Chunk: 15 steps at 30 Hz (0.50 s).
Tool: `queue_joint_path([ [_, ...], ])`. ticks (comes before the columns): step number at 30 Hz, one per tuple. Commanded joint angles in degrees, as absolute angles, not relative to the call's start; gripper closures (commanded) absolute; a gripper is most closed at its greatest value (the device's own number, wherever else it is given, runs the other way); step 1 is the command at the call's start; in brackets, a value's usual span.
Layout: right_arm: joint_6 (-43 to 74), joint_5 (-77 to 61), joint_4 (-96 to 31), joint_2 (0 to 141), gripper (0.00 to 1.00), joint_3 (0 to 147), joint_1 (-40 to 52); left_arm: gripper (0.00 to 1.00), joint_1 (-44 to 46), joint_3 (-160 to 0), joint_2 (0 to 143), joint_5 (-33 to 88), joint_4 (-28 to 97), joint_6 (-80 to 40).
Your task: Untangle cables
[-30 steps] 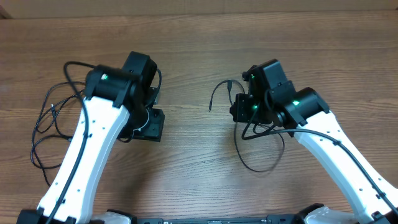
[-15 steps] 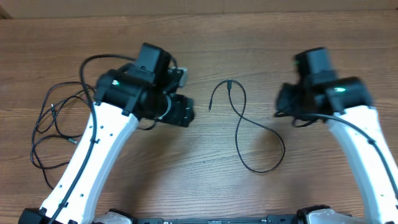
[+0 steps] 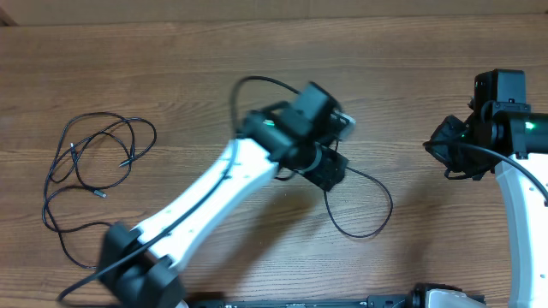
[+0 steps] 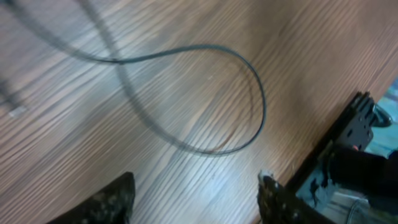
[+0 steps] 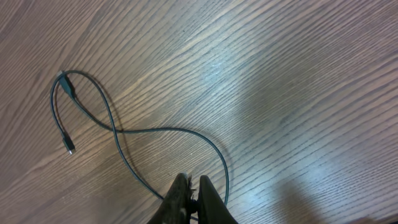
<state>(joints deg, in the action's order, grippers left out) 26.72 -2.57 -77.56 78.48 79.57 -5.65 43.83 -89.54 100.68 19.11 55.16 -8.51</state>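
Left claw (image 3: 330,168) swung over loose cable (image 3: 370,229), spread.

Left arm (image 3: 231,180) sprawls across the middle and buries the top half of the lone cable (image 3: 390,204); only the lower loop peeks out. Left gripper (image 3: 330,167) sits under its own wrist, jaws out of sight from above. The left wrist view is a smear: the plug (image 4: 13,112) is just a pale blur, and the fingers (image 4: 118,200) are chopped by the bottom edge. Right gripper (image 5: 193,198) is cropped the same way and hides the bottom of the loop. Plugs on the bundle (image 3: 90,171) are too small to read.
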Motion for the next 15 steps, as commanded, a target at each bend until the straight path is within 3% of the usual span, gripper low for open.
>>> queue_joint_path([
  [1, 25.87, -2.66, -77.3, 77.8, 0.96, 81.01, -5.87, 0.46, 48.16, -89.67, 106.06, 19.84, 51.62, -7.38],
  [3, 25.87, -2.63, -77.3, 77.8, 0.96, 81.01, -5.87, 0.53, 49.87, -89.67, 108.12, 19.4, 49.58, -7.33],
  [15, 28.95, 6.85, -77.1, 77.8, 0.96, 81.01, -6.37, 0.56, 55.88, -89.67, 115.9, 18.85, 39.38, -7.27],
])
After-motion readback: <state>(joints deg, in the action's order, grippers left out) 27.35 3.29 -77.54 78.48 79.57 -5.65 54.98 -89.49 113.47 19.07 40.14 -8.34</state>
